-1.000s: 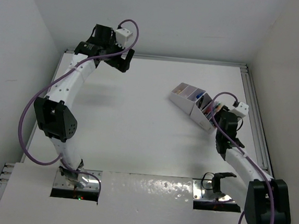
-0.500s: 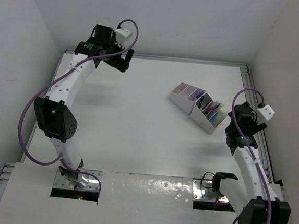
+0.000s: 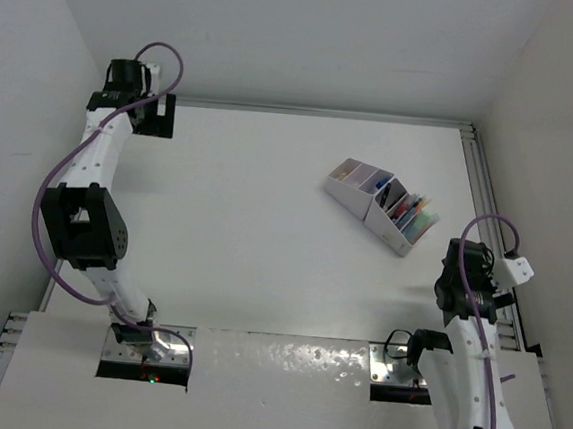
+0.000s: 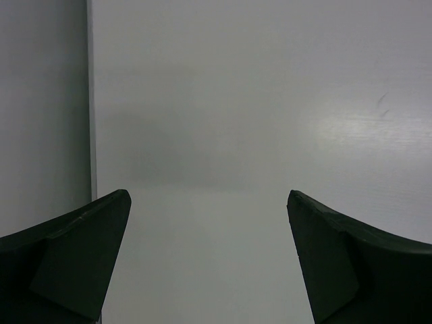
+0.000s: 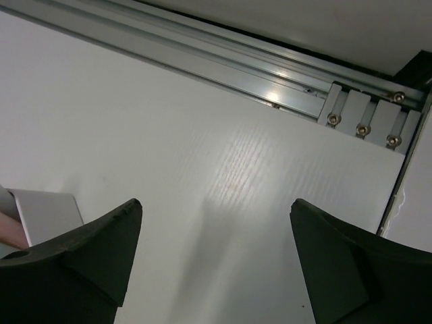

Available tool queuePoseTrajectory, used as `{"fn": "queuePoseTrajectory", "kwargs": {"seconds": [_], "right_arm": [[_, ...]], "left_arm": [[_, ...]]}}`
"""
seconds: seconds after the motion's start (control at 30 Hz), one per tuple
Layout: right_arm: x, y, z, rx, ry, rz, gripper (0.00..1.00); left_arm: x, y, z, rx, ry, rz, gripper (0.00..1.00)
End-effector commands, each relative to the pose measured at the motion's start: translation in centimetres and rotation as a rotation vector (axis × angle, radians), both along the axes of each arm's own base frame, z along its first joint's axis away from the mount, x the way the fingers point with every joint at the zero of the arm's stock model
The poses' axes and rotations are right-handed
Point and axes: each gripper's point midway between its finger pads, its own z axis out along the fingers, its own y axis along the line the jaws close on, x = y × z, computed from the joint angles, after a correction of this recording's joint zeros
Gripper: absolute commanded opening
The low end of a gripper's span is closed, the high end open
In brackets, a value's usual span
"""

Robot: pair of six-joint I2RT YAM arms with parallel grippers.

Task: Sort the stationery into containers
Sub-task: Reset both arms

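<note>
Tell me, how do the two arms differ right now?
The left arm stretches to the far left corner of the table; the right arm stands folded near its base at the right edge. The right arm is near the organiser; the left arm is far from it. The left gripper and right gripper are both open and empty.

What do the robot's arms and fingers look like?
The left arm and right arm are white tubes with chunky black joints, each with a looping purple cable. The left gripper and right gripper have two dark, wedge-shaped fingers.
</note>
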Motion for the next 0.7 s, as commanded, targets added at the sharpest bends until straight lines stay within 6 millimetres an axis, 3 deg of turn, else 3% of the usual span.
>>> {"fn": "queuePoseTrajectory", "kwargs": {"seconds": [0.0, 0.13, 0.27, 0.67], "right_arm": [[-1.1, 0.1, -0.5, 0.024, -0.026, -0.038, 0.89], [-2.1, -0.4, -0.5, -0.002, 0.004, -0.075, 0.95], [-2.8, -0.8, 0.0, -0.008, 0.034, -0.123, 0.97], [-3.4, -0.7, 0.1, 0.002, -0.002, -0.159, 0.99]], "left_arm": [[-2.2, 1.7, -0.5, 0.018, 0.013, 0.081, 1.0], [-3.3, 2.5, -2.2, 0.007, 0.037, 0.108, 1.0], [-3.9, 2.1, -3.0, -0.024, 0.053, 0.099, 1.0], [-4.0, 1.4, -2.9, -0.051, 0.045, 0.082, 1.0]]}}
